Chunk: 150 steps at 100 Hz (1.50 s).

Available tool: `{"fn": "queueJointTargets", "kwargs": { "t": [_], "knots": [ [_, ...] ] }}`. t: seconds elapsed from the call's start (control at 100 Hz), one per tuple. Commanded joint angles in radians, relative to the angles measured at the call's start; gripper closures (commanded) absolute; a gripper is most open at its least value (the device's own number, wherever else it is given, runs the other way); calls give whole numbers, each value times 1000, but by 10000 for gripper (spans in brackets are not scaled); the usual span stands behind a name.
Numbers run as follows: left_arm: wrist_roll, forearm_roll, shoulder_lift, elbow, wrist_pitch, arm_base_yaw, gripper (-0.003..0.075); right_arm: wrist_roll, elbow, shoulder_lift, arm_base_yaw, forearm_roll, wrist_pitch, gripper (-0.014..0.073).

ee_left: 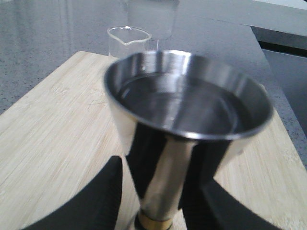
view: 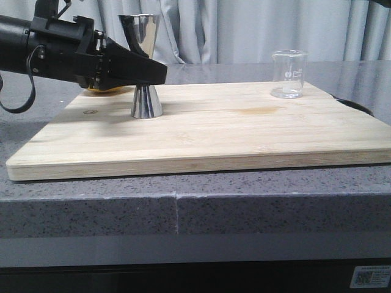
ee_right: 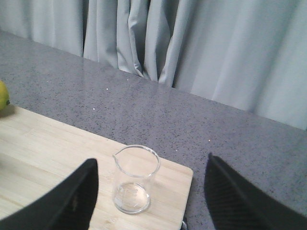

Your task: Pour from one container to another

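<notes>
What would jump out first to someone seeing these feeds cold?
The shiny steel jigger on the left part of the wooden board, with the left gripper closed around its waist; the left wrist view shows liquid in its upper cup. Next, the clear glass beaker standing alone at the board's far right corner. The right gripper hangs open above and in front of it, touching nothing.

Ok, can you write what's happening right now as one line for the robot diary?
left gripper: at jigger waist, grip unclear | right gripper: open, above beaker | beaker: upright on board, untouched | pour: not started
</notes>
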Motion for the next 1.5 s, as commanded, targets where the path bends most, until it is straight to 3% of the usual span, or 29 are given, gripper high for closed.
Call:
{"fn": "queueJointTargets", "kwargs": {
  "t": [0.0,0.44,1.49],
  "knots": [
    [-12,-36,-50,-26,-82,-6,442,-2,-21,-22,-1,7,-71,166],
    [-33,-34,-50,-26,-82,-6,348,-2,-21,-22,-1,7,-71,166],
    [-87,3,-52,-26,-144,44,316,-2,-21,-22,-1,7,-73,166]
  ]
}}
